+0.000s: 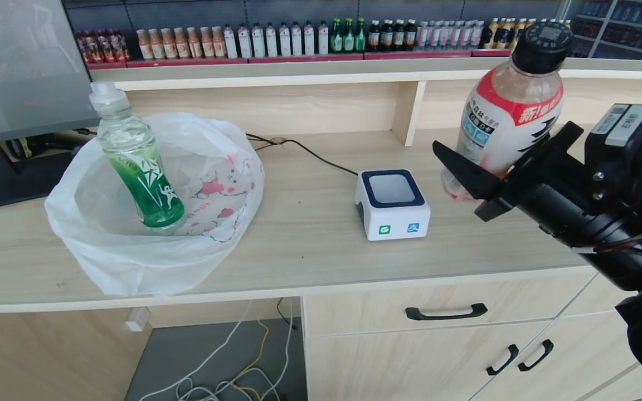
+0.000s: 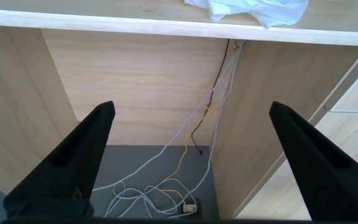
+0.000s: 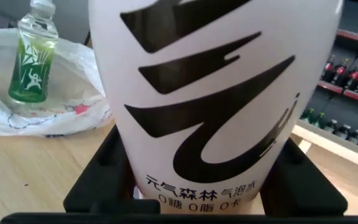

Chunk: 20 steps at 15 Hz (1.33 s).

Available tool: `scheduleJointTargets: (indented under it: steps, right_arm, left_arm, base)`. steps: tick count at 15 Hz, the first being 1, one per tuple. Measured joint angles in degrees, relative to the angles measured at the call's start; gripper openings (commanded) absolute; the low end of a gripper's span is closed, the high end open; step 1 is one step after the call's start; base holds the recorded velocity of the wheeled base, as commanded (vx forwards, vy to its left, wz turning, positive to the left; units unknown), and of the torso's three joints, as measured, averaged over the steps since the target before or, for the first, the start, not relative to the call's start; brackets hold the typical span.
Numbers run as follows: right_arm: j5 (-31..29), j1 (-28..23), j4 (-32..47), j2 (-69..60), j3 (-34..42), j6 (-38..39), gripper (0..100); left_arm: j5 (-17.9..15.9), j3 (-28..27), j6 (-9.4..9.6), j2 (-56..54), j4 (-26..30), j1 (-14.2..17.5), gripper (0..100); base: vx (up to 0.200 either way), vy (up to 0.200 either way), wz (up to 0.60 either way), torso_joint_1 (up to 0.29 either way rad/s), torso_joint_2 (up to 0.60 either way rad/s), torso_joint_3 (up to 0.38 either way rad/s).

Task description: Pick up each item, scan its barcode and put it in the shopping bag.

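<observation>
This is a pale wooden shop counter point(image 1: 310, 234), with a shelf of drinks bottles point(image 1: 298, 36) along the back wall. My right gripper point(image 1: 499, 167) is clamped around the lower body of a white-labelled drink bottle point(image 1: 507, 106) with a black cap. It holds the bottle tilted in the air to the right of the white barcode scanner point(image 1: 392, 204), and apart from it. My left gripper point(image 2: 191, 107) hangs in front of the counter's edge, jaws spread wide and empty, facing loose cables point(image 2: 166, 186) on the floor. On the counter's left, the shopping bag point(image 1: 109, 267) lies open with a green-labelled bottle point(image 1: 137, 161) standing in it. I judge the step in hand to be the scan. I'd carry the bottle over the scanner's dark-framed window and roll the wrist until the barcode faces it. I can't see a code on the side towards my wrist camera, so some turning may be needed. The grip must be firm, since a smooth, tilted bottle could slip, and the bottle's base should pass clear of the scanner box.
</observation>
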Motion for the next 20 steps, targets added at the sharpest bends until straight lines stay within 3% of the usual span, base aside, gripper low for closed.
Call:
scheduleJointTargets:
  steps: [7,13,16,20]
  right_arm:
    - [0.71,2.34,-0.07,0.11,-0.85,-25.92,0]
    - [7.50,4.41,-0.13,2.49,-2.12,-37.28,0]
    - [11.01,5.92,-0.07,6.10,-5.39,-38.73,0]
    - [17.76,4.61,-0.07,9.34,-8.09,-34.52,0]
  left_arm:
    - [-0.02,0.00,0.10,0.00,-0.04,0.00,100]
    - [0.00,0.00,-0.12,0.00,-0.01,0.02,100]
    - [0.00,0.00,-0.09,0.00,-0.01,0.05,100]
    - [0.00,0.00,-0.06,0.00,-0.01,0.05,100]
  base:
    - [0.000,0.000,0.00,0.000,0.00,0.000]
    - [0.000,0.000,0.00,0.000,0.00,0.000]
    - [0.000,0.000,0.00,0.000,0.00,0.000]
    - [0.000,0.000,0.00,0.000,0.00,0.000]
